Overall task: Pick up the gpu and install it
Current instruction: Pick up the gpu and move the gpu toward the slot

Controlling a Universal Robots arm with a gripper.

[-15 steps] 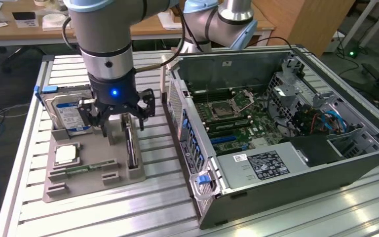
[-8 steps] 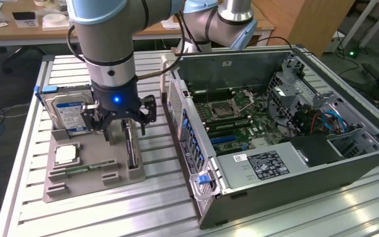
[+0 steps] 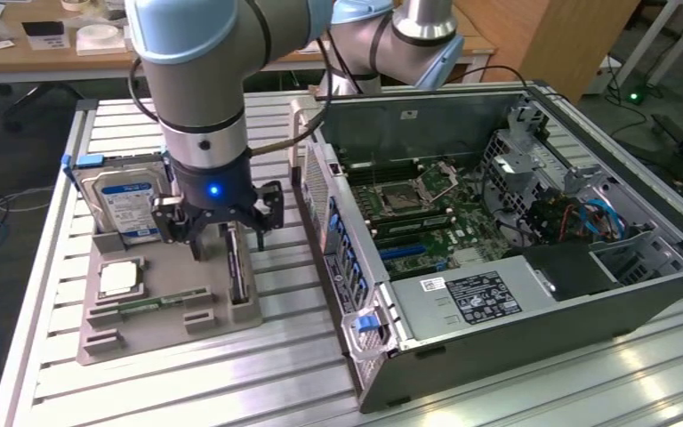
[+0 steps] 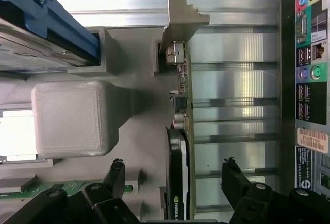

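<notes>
The gpu [image 3: 237, 271] stands on its long edge in a slot at the exterior view's right side of the grey holder tray [image 3: 164, 340]. It is a thin dark card with a metal bracket at its far end. In the wrist view the gpu [image 4: 180, 147] runs edge-on, its bracket [image 4: 180, 15] at one end. My gripper [image 3: 232, 242] hovers just above the card, open, with one black finger [image 4: 116, 175] on each side of it and clear gaps to both. From the wrist, the gripper [image 4: 175, 171] straddles the card's black end without touching it.
On the tray also sit a silver hard drive [image 3: 128, 200] with a blue bracket, a processor chip [image 3: 120, 277] and a green memory stick [image 3: 157, 302]. The open computer case [image 3: 496, 231] lies close on the exterior view's right, its rear port panel [image 4: 309, 80] facing the tray.
</notes>
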